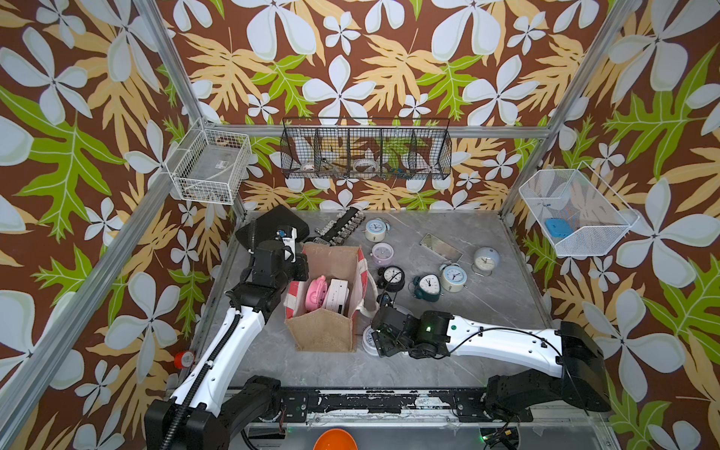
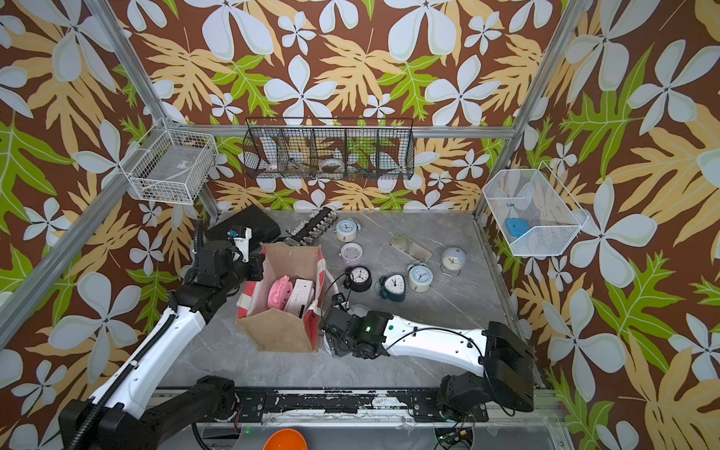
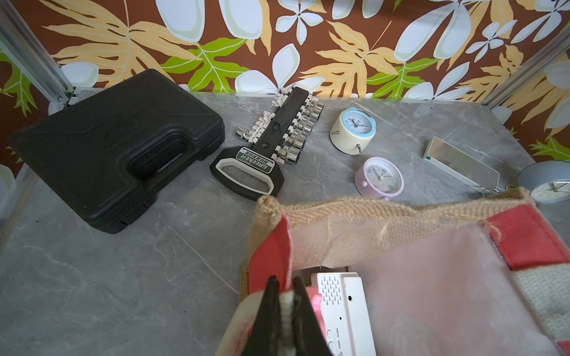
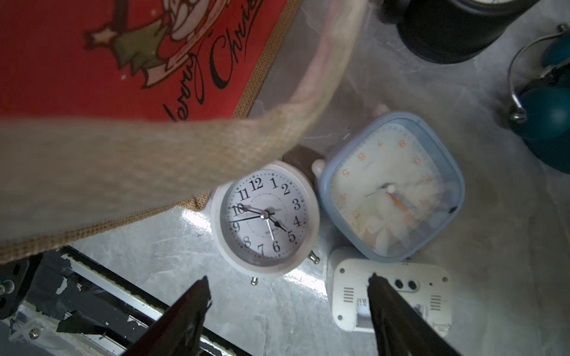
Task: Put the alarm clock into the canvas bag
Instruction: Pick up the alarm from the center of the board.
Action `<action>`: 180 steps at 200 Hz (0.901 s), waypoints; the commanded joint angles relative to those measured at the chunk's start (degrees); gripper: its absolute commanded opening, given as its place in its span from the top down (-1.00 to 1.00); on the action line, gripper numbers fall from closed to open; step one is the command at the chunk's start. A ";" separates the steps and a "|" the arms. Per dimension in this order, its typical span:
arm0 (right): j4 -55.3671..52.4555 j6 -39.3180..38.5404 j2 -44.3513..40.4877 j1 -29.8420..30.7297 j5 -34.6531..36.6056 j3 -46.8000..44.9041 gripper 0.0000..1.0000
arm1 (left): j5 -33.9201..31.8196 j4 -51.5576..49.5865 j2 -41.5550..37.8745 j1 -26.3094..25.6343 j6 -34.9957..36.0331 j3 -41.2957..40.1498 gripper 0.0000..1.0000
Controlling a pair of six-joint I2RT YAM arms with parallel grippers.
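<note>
Now | left claw pinching canvas bag rim | right claw spread, low over white alarm clock

Your left gripper has its jaws pinched together on the rim of the canvas bag, at the red-and-white side panel. Inside the bag a white digital clock stands against a pink object. Beyond the bag, toward the far wall, the grey table carries a black case at the left and a socket rack just right of it. Further right are a cream clock with a blue face and, nearer, a lilac clock.
</note>
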 commanded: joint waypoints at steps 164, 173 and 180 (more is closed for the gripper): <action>3.35 0.14 13.86 0.07 -0.63 5.10 -0.99 | 0.60 -0.31 -0.37 0.02 -0.11 0.26 1.00; 3.45 0.16 14.39 0.09 -0.53 5.22 -1.00 | 0.60 -0.31 -0.32 0.06 -0.11 0.26 1.00; 3.49 0.20 14.66 0.13 -0.48 5.30 -0.99 | 0.60 -0.31 -0.28 0.06 -0.18 0.26 1.00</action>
